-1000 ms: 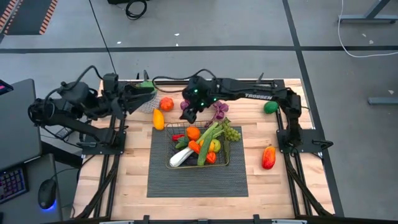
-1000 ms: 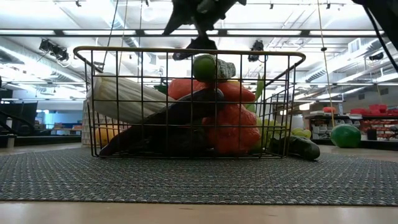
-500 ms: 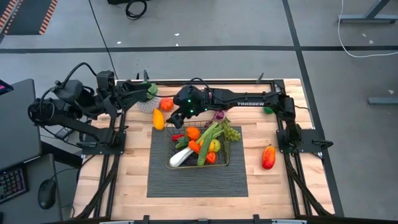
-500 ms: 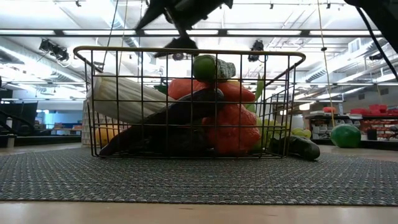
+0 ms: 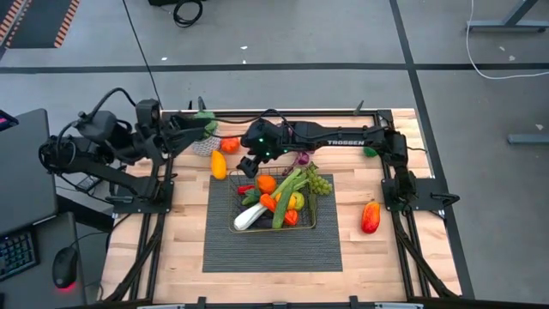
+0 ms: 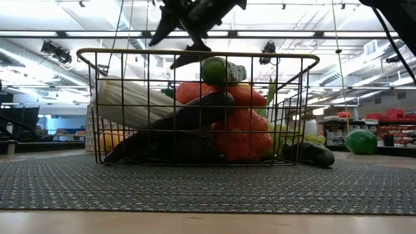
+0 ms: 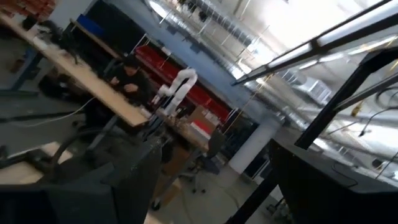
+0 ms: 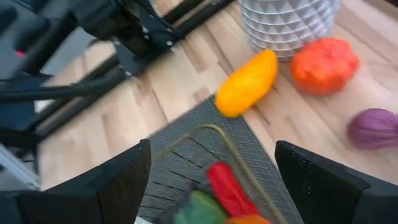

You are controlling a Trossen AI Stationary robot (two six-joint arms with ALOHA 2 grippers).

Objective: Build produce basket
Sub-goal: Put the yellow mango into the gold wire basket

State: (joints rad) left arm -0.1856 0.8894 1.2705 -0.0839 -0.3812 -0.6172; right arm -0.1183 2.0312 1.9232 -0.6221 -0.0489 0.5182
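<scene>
The wire basket (image 5: 273,229) stands on the dark mat (image 5: 223,249), heaped with produce: a white leek (image 5: 250,216), an orange (image 5: 267,183); green grapes (image 5: 320,184) lie outside by its right side. In the low view its rim (image 6: 195,52) shows, with the produce piled to the top. My right gripper (image 5: 247,166) hangs open above the basket's far left corner (image 8: 208,130), pointing slantwise down, with nothing between its fingers (image 8: 112,186). A red pepper (image 8: 227,186) lies just inside that corner. My left gripper (image 5: 208,127) is raised at the far left, open and empty (image 7: 211,180).
Outside the basket lie a yellow pepper (image 5: 219,165), an orange-red fruit (image 5: 229,143), a purple piece (image 5: 301,158), a green ball (image 5: 372,148) and an orange-red pepper (image 5: 371,216). A white patterned pot (image 8: 286,22) stands at the far left, under my left gripper.
My right gripper has moved slightly toward the table's left edge and a little down, still near the basket's far left corner. It stays open and empty. The produce has not moved.
</scene>
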